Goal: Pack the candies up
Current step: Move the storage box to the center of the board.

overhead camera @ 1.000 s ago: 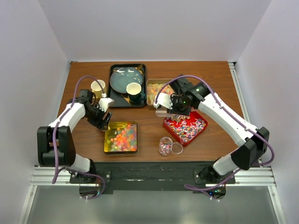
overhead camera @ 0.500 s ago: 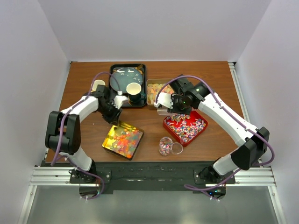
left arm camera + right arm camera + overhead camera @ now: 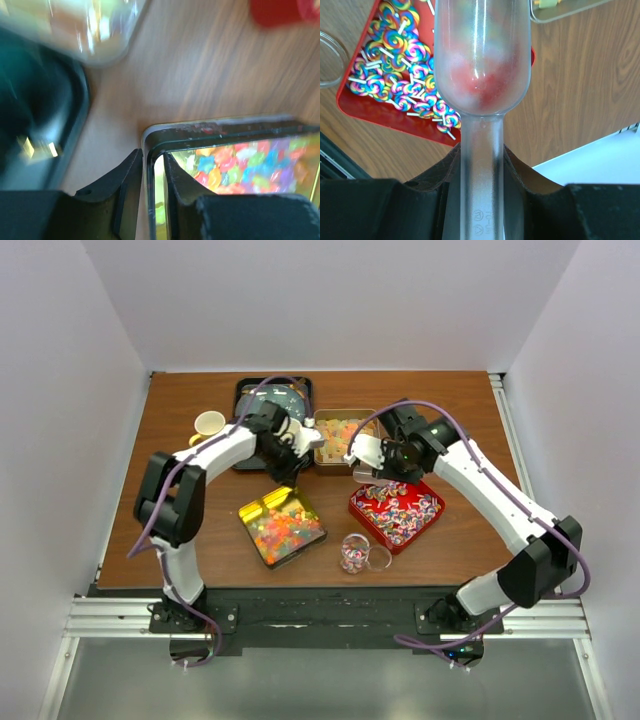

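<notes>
The left pincer point(image 3: 152, 182) is clamped on a wall of the gold square metal tin point(image 3: 220, 125) beside its corner, one finger inside and one outside; the bright multicoloured gummy candies point(image 3: 240, 165) fill the tin just ahead of the inner finger; a black tray point(image 3: 75, 100) sits ahead and to its outer side. The right pincer point(image 3: 481, 175) is closed on the handle of a frosted clear plastic scoop point(image 3: 480, 50); the scoop's bowl hangs ahead of it over the red square tray point(image 3: 350, 107), where the swirl-striped candies point(image 3: 395, 45) lie; the pale pastel candies point(image 3: 338, 428) lie in a silver tin point(image 3: 560, 12) farther ahead; a clear round jar point(image 3: 353, 552) stands behind this pincer, beside the red tray.
</notes>
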Tool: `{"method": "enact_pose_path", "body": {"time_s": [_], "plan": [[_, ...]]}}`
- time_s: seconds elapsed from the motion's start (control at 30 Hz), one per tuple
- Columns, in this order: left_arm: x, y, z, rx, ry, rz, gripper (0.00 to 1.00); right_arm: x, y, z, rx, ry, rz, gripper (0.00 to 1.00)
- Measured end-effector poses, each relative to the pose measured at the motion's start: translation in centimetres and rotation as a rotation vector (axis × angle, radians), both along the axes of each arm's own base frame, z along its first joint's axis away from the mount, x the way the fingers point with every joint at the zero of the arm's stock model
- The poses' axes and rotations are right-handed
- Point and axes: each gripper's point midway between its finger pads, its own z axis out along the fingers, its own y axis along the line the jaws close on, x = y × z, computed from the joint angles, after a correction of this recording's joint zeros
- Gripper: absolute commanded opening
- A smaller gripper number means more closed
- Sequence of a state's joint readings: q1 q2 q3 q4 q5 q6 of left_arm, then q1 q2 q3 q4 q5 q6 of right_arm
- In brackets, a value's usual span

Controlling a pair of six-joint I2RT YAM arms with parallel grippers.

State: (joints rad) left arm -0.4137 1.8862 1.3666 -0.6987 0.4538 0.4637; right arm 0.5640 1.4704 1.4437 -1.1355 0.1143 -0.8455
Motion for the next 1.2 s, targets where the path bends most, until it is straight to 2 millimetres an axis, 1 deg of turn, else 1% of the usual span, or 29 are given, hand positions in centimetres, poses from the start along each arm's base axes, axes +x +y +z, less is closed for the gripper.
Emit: {"method": "enact_pose_path", "body": {"time_s": [0.1, 0.2, 0.3, 0.5, 0.57, 0.7, 0.83, 0.97, 1.03, 1.07, 1.13, 1.17, 1.2], "plan": [[1.7, -3.1, 0.7, -0.032, -0.035, -0.051, 0.28, 0.0, -0.7, 0.1, 0.001, -0.003, -0.020, 0.00], [2.9, -6.0, 1.3, -0.061, -0.064, -0.097, 0.28, 0.0, -1.4, 0.4, 0.005, -0.017, -0.039, 0.00], [3.5, -8.3, 1.8, -0.085, -0.083, -0.136, 0.28, -0.1, -2.0, 0.3, 0.005, -0.021, -0.055, 0.00], [3.1, -12.7, 2.1, -0.128, -0.090, -0.211, 0.26, -0.6, -3.6, -0.5, -0.007, -0.002, -0.095, 0.00], [2.7, -14.5, 2.0, -0.154, -0.074, -0.225, 0.25, -0.6, -4.3, -0.8, -0.012, 0.004, -0.112, 0.00], [2.0, -16.9, 1.5, -0.188, -0.035, -0.229, 0.25, -0.7, -5.8, -0.8, -0.018, -0.002, -0.155, 0.00], [1.8, -18.7, 1.3, -0.219, -0.015, -0.223, 0.26, -1.0, -7.1, -0.2, -0.012, -0.024, -0.194, 0.00], [2.0, -19.6, 2.5, -0.247, -0.018, -0.206, 0.25, -1.1, -7.5, 0.4, -0.002, -0.044, -0.206, 0.00], [2.2, -19.3, 3.6, -0.260, -0.033, -0.195, 0.25, -1.2, -7.5, 0.4, -0.001, -0.046, -0.206, 0.00], [2.0, -18.8, 4.1, -0.262, -0.036, -0.190, 0.24, -1.2, -7.5, 0.4, -0.001, -0.045, -0.206, 0.00], [1.4, -16.8, 5.6, -0.270, -0.047, -0.200, 0.22, -1.2, -7.5, 0.4, -0.001, -0.043, -0.206, 0.00], [1.0, -15.4, 6.4, -0.272, -0.057, -0.211, 0.22, -1.3, -7.5, 0.3, -0.002, -0.040, -0.205, 0.00], [0.6, -13.7, 7.3, -0.269, -0.074, -0.229, 0.22, -1.3, -7.5, 0.3, 0.001, -0.038, -0.204, 0.00]]}}
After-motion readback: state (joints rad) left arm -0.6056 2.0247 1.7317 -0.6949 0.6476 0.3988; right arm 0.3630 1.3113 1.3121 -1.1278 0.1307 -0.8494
